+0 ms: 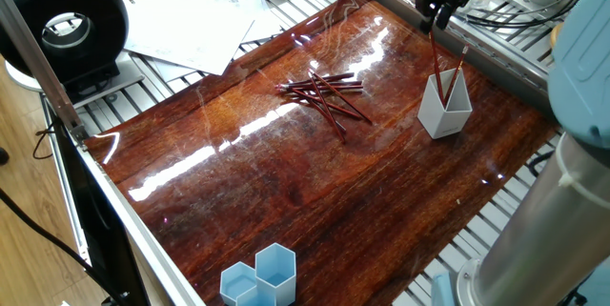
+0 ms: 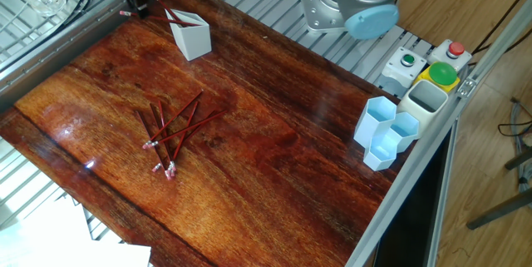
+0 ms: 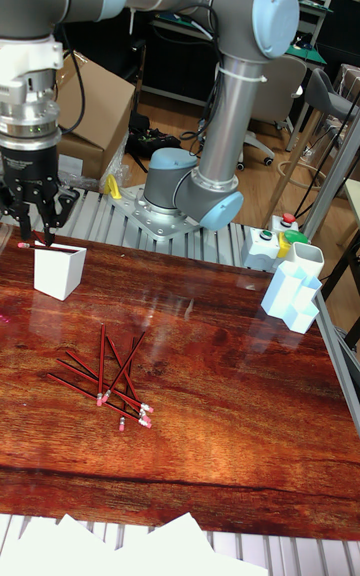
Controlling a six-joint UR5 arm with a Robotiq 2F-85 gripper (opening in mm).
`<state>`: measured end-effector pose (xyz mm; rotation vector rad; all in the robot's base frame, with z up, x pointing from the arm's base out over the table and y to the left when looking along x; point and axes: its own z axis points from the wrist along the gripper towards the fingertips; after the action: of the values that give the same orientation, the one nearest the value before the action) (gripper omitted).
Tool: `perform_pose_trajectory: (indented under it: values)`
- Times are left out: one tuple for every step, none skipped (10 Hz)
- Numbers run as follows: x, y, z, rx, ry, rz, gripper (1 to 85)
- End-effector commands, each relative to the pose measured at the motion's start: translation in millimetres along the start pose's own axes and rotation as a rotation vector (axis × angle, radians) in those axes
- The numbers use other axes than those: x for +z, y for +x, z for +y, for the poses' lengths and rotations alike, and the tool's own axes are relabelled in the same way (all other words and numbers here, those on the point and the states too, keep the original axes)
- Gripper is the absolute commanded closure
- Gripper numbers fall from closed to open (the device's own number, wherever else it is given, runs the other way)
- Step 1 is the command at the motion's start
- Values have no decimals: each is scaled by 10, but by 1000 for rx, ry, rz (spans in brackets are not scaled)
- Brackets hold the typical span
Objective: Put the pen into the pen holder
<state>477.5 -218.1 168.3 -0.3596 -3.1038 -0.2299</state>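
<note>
The white pen holder stands at the far right of the wooden board, also seen in the other fixed view and the tall view. Two red pens lean in it: one reaches up to just under my gripper, the other tilts right. The gripper hangs above the holder's rim with its fingers spread and nothing between them. The upper pen's eraser end sits just below the fingertips. Several more red pens lie in a loose pile mid-board.
Light blue hexagonal cups stand at the board's edge beside a button box. Papers and a black round device lie beyond the board. The arm's base sits by the board's near right edge.
</note>
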Motion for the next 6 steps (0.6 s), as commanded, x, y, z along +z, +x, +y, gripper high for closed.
perform_pose_trajectory:
  values:
    - [53,-70,6,-4,-22,-13,460]
    - [71,-96,11,-8,-22,-16,460]
    - [89,-120,11,-11,-21,-18,460]
    - [100,-127,11,-13,-20,-18,463]
    - [105,-121,-3,-13,-16,-15,487]
    - [107,-123,-13,-8,-13,-15,523]
